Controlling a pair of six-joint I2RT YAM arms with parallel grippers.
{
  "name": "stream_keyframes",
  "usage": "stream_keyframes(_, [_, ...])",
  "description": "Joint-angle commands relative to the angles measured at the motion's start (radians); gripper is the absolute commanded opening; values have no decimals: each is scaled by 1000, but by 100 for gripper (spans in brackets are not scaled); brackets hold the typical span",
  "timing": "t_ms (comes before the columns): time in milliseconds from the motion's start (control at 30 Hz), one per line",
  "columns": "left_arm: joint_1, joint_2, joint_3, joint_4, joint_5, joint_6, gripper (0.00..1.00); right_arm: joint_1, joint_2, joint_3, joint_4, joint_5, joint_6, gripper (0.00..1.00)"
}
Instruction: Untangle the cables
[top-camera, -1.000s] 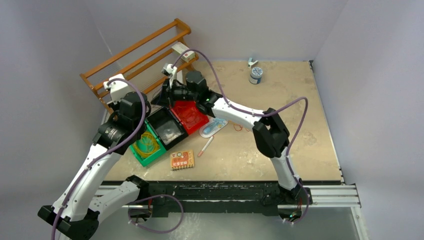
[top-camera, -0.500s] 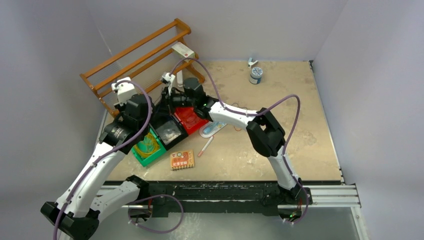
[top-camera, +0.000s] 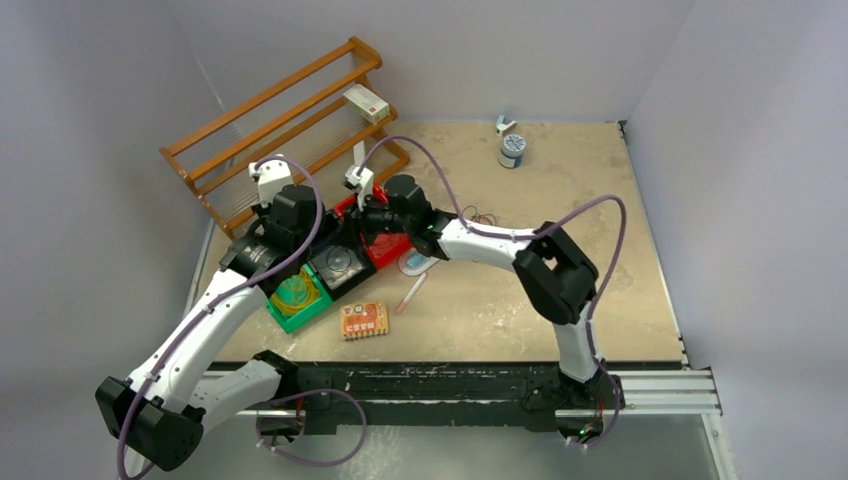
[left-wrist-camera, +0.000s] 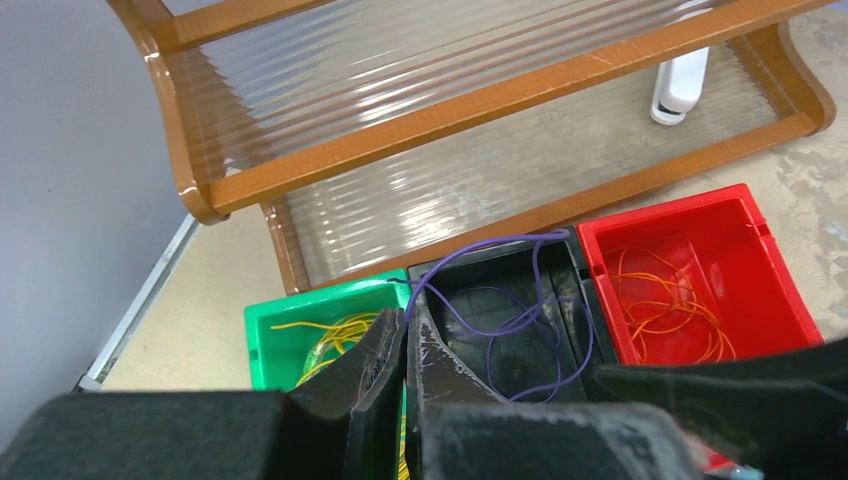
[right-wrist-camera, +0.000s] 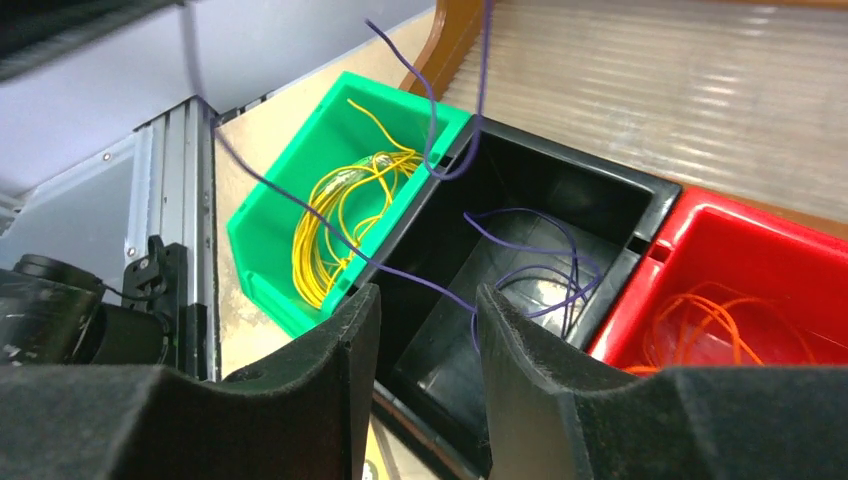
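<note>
Surface: tan table (top-camera: 520, 310), mottled, with pale scuffed patches. Plain grey-lilac walls (top-camera: 500, 50) close it in at left, back and right. An aluminium rail (top-camera: 660, 385) runs along the near edge by the arm bases. Wooden rack (top-camera: 270, 110) in the far-left corner, with ribbed clear shelves and a white box (top-camera: 365, 100) at the right end of its lower shelf. A jar (top-camera: 512, 150) stands far centre, a small blue-and-white object just behind it.

Three bins sit in a row just in front of the rack, touching: green bin (left-wrist-camera: 262, 335), black bin (right-wrist-camera: 560, 190), red bin (left-wrist-camera: 700, 215). Yellow cable (right-wrist-camera: 310, 245) coiled in the green one. Orange cable (left-wrist-camera: 650, 320) looped in the red one. Purple cable (left-wrist-camera: 535, 280) partly in the black one: loops on its floor, strands rising over the rim.

Left gripper (left-wrist-camera: 407, 322): fingers pressed together, pinching the purple cable at their tips, above the seam between green and black bins. Right gripper (right-wrist-camera: 428, 296): fingers spread, over the black bin's near side. A slack purple strand crosses the gap. Cannot tell whether it touches a pad.

Hard to make out:
- From above, both wrists crowd over the bins and cover most of the black and red ones. No fingertips show there.
- In the left wrist view, a dark body cuts off the red bin's near corner.
- Small loose wire (top-camera: 482, 216) on the table beside the right forearm, too thin to tell its colour.
- The purple cable's ends cannot be traced.
</note>
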Motion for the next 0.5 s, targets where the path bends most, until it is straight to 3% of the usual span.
stream_keyframes(0, [8, 12, 3, 80, 38, 4, 0, -4, -175, -95, 83, 76, -47, 44])
stream_keyframes(333, [15, 49, -60, 138, 145, -48, 0, -23, -435, -421, 175, 369, 0, 46])
stream_keyframes(467, [15, 68, -103, 165, 204, -91, 0, -37, -486, -463, 185, 418, 2, 46])
